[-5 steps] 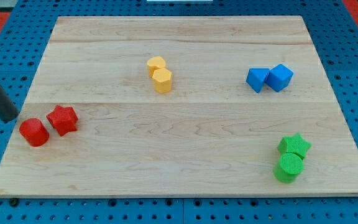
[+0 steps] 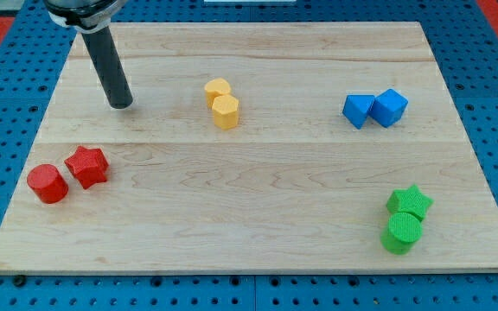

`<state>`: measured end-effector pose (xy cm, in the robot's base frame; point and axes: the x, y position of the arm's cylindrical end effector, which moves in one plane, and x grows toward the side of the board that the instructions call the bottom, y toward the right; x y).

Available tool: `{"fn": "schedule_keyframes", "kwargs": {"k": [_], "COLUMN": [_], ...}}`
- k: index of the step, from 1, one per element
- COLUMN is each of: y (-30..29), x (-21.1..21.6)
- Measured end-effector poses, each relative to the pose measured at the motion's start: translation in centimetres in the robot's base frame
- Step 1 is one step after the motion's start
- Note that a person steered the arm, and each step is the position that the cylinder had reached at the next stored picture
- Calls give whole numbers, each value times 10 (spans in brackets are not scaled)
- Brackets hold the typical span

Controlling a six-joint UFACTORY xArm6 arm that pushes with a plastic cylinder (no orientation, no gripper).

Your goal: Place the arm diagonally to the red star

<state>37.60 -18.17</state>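
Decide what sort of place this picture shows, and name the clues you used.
Probably a robotics lab bench: a wooden board lies on a blue perforated base, small coloured blocks such as the red star sit on it, and my tip is over bare board, above and to the right of that star in the view.

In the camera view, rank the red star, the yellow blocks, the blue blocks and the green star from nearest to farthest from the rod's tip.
From my tip, at the board's upper left:
1. Red star, below the tip and slightly left.
2. Yellow blocks, to the tip's right, near the board's top middle.
3. Blue blocks, upper right.
4. Green star, lower right.
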Motion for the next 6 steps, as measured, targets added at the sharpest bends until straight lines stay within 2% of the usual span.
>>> {"fn": "schedule_keyframes", "kwargs": {"k": [3, 5, 6], "y": [-1, 8, 51], "x": [4, 42, 58]}}
